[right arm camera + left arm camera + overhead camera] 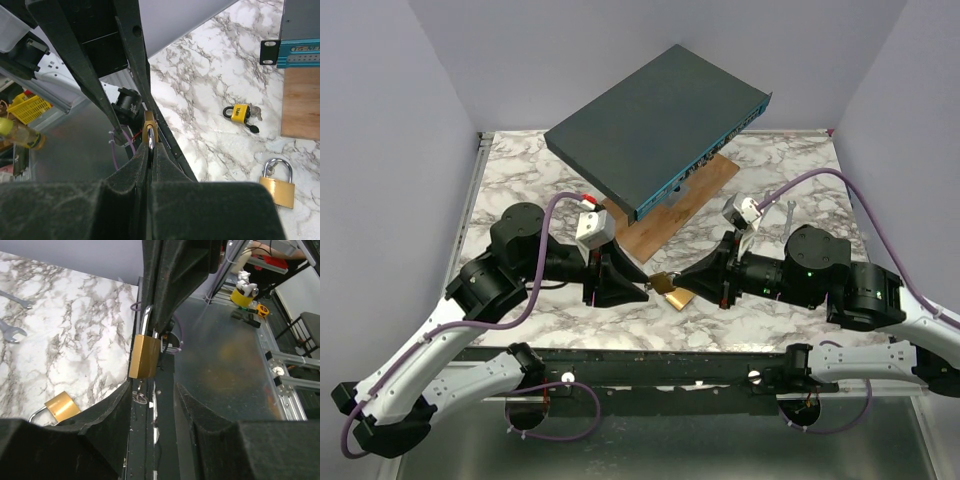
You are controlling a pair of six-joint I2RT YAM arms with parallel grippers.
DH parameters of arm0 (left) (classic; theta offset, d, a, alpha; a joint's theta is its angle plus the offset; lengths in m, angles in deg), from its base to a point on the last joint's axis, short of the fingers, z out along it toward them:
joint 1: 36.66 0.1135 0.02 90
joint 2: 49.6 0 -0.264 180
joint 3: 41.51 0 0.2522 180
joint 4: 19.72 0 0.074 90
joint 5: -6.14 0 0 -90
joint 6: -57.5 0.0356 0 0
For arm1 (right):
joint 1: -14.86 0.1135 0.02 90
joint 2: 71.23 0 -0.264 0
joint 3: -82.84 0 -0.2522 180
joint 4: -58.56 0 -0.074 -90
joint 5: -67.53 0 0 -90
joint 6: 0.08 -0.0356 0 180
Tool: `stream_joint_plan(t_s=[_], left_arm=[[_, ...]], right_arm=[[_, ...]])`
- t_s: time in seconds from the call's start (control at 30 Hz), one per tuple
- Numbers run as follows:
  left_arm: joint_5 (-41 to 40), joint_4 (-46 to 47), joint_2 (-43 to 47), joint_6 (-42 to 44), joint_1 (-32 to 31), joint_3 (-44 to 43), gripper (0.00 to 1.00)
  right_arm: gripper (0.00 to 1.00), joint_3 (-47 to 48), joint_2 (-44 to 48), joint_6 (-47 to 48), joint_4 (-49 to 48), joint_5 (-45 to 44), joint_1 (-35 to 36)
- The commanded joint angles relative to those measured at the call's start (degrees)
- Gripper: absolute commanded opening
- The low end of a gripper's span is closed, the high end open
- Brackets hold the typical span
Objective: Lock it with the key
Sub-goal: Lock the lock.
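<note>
Padlock [663,283] is held up off the bench [520,170], midway between the 2 arms near the front edge.

On the left, the left claw [638,287] points in at the lock's base. In its wrist view the 2 pads stand apart with a clear gap. The key [140,398] pokes out of the bottom of the brass body just beside the left-hand pad, so this claw is part-open and grips nothing.

In the middle, the lock body hangs by its shackle (I cannot tell whether the shackle is pressed home, since the other arm's fingers cover its top).

On the right, the right claw [150,152] is pinched tight on the lock, which is seen edge-on between its pads. Further right in its wrist view, on the marble, lie a spare brass padlock [277,187] and a small yellow padlock [241,112].

I judge the step in hand to be taking hold of the key: the lock is braced and the key is in place but not yet gripped. The next move calls for the left claw to centre on the key's head, close on it, and turn the wrist. Meanwhile the right arm must keep the body from twisting along.
</note>
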Motion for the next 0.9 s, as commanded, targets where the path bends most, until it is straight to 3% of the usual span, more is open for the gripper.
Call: stream_joint_plan(t_s=[0.0,0.87], left_arm=[[5.8,2.0,-0.5,-0.6,0.4,-0.1,0.37],[6.4,1.4,-3.2,-2.5,0.6,0.6,0.24]], right_arm=[[0.01,1.7,0.8,1.0,-0.7,1.9,0.3],[0.01,2.2,1.2,1.3,-1.9,2.5,0.3]])
